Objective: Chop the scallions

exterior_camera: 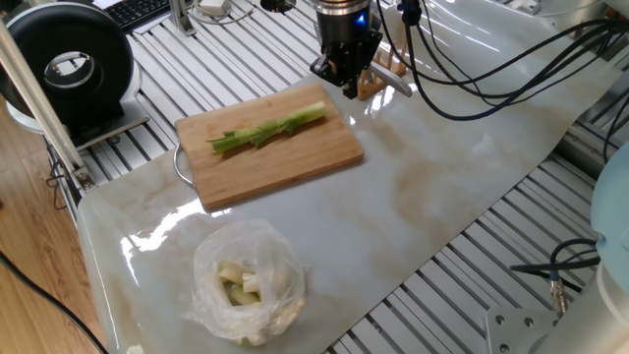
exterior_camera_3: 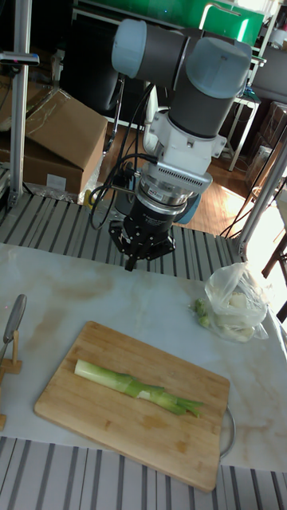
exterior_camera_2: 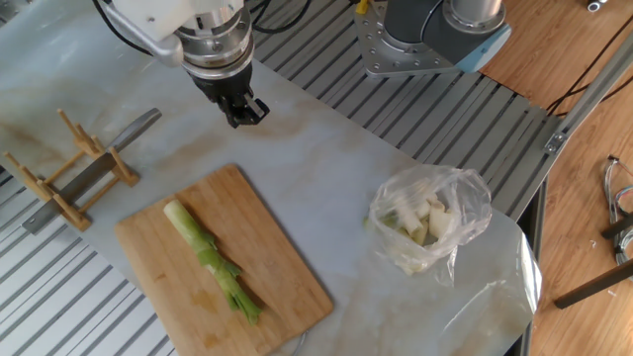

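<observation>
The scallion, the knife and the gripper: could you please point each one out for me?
scallion (exterior_camera_2: 205, 257), the other fixed view, mid-stalk on the cutting board.
knife (exterior_camera_2: 94, 170), the other fixed view, blade lying in the wooden rack.
gripper (exterior_camera_2: 244, 112), the other fixed view, between its fingertips.

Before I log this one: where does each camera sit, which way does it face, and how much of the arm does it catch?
One fixed view: high, off the plastic bag end, facing the knife rack; shows the gripper, wrist and part of the arm base.
The other fixed view: overhead from the opposite side; gripper, wrist and arm base.
Tall fixed view: low, across the cutting board; the arm fills it.
All share the scallions, still whole.
</observation>
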`<state>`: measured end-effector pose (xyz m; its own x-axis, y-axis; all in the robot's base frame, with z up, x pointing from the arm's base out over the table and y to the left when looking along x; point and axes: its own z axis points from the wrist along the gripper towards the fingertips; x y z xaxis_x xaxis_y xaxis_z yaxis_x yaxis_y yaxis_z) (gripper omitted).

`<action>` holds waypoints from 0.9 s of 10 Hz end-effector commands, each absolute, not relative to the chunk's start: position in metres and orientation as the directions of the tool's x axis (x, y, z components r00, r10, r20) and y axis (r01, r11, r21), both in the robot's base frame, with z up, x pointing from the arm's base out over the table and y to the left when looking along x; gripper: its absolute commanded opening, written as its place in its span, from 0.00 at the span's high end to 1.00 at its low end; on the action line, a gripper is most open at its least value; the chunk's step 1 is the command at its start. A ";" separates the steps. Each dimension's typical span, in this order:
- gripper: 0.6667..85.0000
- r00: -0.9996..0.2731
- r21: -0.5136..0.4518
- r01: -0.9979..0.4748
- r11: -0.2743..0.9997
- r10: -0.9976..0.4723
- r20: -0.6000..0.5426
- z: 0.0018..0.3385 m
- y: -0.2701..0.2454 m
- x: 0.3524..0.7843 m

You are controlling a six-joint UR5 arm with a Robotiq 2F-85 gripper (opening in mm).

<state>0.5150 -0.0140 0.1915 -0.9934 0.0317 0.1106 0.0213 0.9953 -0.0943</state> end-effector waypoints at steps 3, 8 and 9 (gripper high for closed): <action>0.99 -0.997 -0.031 0.015 0.999 0.017 0.075 0.191 0.002 0.525; 0.99 -0.994 -0.056 0.005 0.998 0.011 0.106 0.191 -0.005 0.520; 0.99 -0.994 -0.066 -0.003 0.998 0.004 0.109 0.190 -0.010 0.525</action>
